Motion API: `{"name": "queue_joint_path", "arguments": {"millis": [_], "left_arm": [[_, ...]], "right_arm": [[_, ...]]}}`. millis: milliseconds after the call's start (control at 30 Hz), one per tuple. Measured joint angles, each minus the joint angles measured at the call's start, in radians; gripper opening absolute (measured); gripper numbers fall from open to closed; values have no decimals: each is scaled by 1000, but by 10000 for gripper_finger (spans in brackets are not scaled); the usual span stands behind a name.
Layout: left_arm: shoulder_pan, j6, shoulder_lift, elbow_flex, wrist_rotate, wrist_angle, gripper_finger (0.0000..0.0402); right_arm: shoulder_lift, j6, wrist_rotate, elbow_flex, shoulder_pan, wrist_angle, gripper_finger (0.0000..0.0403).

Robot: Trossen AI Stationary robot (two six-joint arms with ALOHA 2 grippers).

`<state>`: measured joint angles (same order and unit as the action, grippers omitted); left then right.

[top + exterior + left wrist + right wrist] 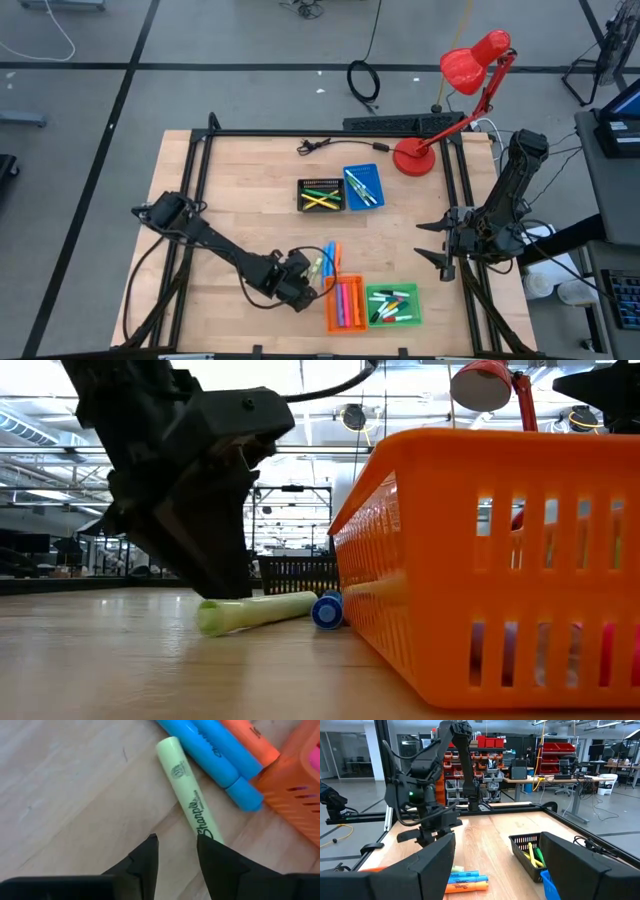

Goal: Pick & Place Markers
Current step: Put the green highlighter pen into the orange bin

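Observation:
A pale yellow-green marker [186,795] [260,610] lies flat on the wood. Beside it lie two blue markers [220,755] and an orange one [250,737], close to the orange tray [300,795] [332,305]. My left gripper [176,840] [312,272] hangs low over the yellow-green marker's end. Its fingers are slightly apart with nothing between them, and the marker runs under one finger. My right gripper [437,245] [497,865] waits wide open near the table's right edge. My left gripper comes down from above at the yellow-green marker's end [205,827]. One finger [215,860] covers that end, and I cannot tell whether it touches. The marker lies flat on the table.
The orange tray [480,560] holds pink markers and a green tray [372,292] sits to its right. A black tray [320,183] and a blue tray [350,172] with markers stand mid-table. A red desk lamp [412,158] is at the far right. Bare wood [230,190] lies to the left.

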<state>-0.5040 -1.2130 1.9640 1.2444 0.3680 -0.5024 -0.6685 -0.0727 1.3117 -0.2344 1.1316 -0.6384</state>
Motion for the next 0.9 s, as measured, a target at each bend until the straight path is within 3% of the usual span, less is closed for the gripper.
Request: {"name": "queue_joint_path", "arguments": {"millis": [367, 900], "left_arm": [[4, 39, -5, -18, -93, 37, 167], [-1, 102, -6, -9, -180, 191, 170]], "right_arm": [[0, -1, 0, 0, 0, 0, 279], [0, -2, 0, 0, 0, 0, 279]]}}
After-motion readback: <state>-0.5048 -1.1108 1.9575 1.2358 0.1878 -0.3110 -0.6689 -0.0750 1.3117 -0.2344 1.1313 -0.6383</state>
